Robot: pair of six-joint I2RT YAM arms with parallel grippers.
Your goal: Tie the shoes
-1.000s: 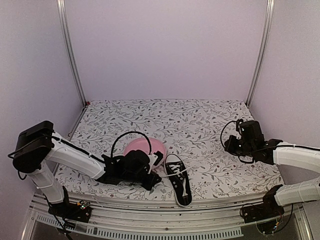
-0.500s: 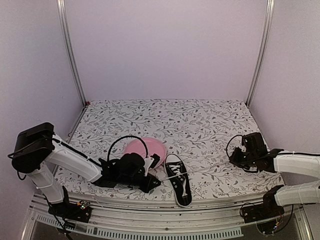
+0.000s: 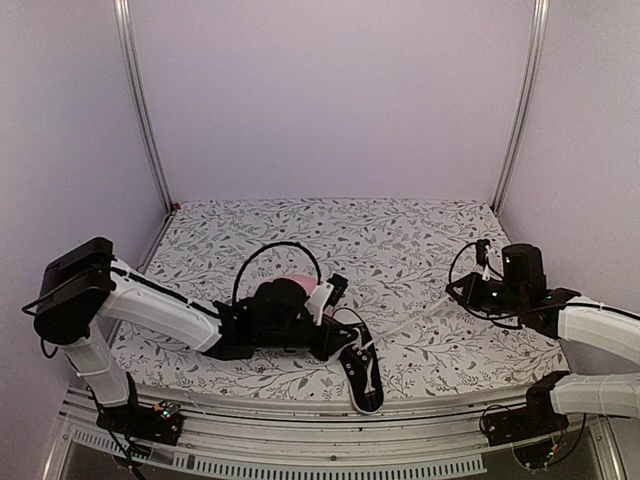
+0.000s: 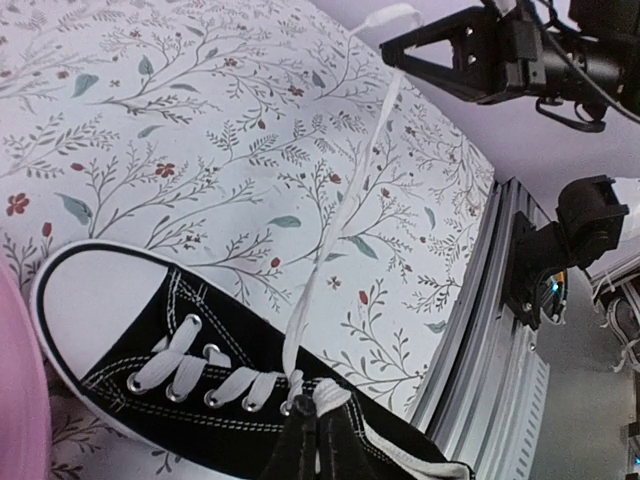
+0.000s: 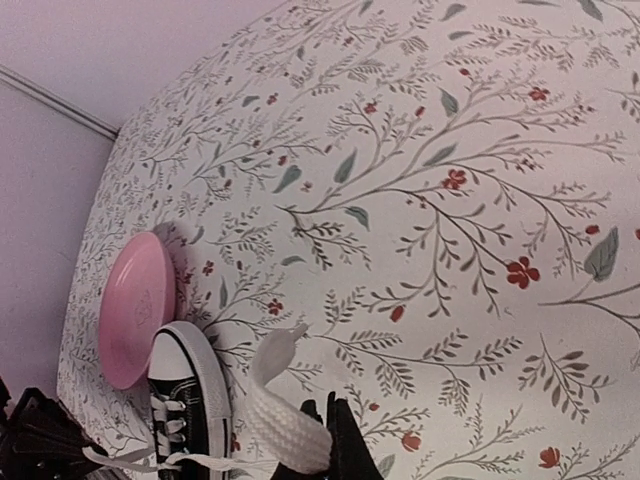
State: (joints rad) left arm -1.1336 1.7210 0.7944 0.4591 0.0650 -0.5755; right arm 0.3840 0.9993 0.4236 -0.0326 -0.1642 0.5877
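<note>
The black sneaker (image 3: 364,378) with a white toe cap lies near the table's front edge, toe away from me. My left gripper (image 3: 350,352) sits over its tongue end. In the left wrist view that gripper (image 4: 316,410) is shut on a bunch of white lace (image 4: 338,392) at the shoe's (image 4: 150,340) top eyelets. One lace strand (image 4: 340,210) runs taut from there to my right gripper (image 4: 400,45). At the right of the table, my right gripper (image 3: 468,290) is shut on that lace end (image 5: 285,415), above the cloth, its fingers (image 5: 345,440) closed.
A pink plate (image 5: 138,305) lies just beyond the shoe's toe (image 5: 190,370), mostly hidden under my left arm in the top view (image 3: 298,279). The floral tablecloth (image 3: 400,250) covers the table. A metal rail (image 4: 490,340) runs along the front edge close to the shoe.
My left gripper has swung right from beside the plate onto the shoe's laces. My right gripper dipped toward the table, then rose again, with the lace now stretched between both.
</note>
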